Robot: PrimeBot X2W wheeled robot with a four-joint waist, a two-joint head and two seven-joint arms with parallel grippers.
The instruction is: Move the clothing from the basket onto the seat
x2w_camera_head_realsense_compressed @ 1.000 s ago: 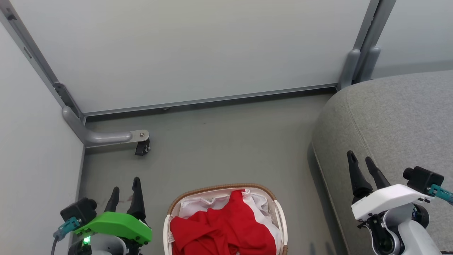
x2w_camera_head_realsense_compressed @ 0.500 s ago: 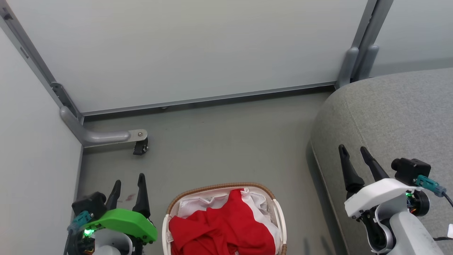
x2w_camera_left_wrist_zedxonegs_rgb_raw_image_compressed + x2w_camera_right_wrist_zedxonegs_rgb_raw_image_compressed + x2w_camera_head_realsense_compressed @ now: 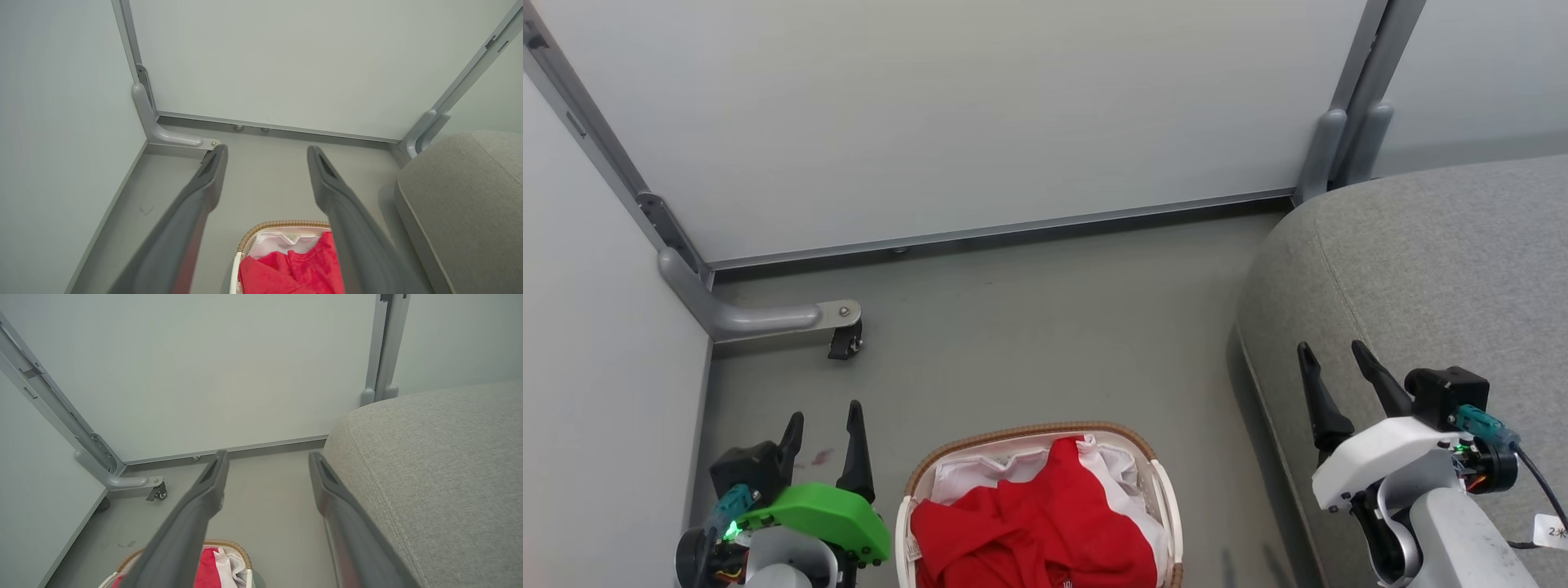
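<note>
- Red fabric with white panels, the clothing (image 3: 1029, 531), lies heaped inside the basket (image 3: 1033, 429) at the bottom centre of the head view.
- The basket, white with a tan woven rim, stands on the grey floor (image 3: 1029, 327). The bottom frame edge cuts off its lower part.
- The grey upholstered seat (image 3: 1421, 269) takes up the right side of the frame, apart from the basket, with a strip of floor between them.
- The left claw (image 3: 824, 412) sits at the lower left, just left of the basket. Its two dark fingers (image 3: 855, 449) are spread apart and hold nothing.
- The right claw (image 3: 1330, 349) is at the lower right, in front of the seat's rounded edge, with its jaws likewise parted and empty.
- In the left wrist view the basket's far rim and a patch of red cloth show at the bottom centre, between the two fingers.
- A pale wall panel (image 3: 972, 114) spans the top of the head view.
- At the middle left a grey metal foot (image 3: 760, 314) with a small black caster (image 3: 845, 347) stands on the floor.
</note>
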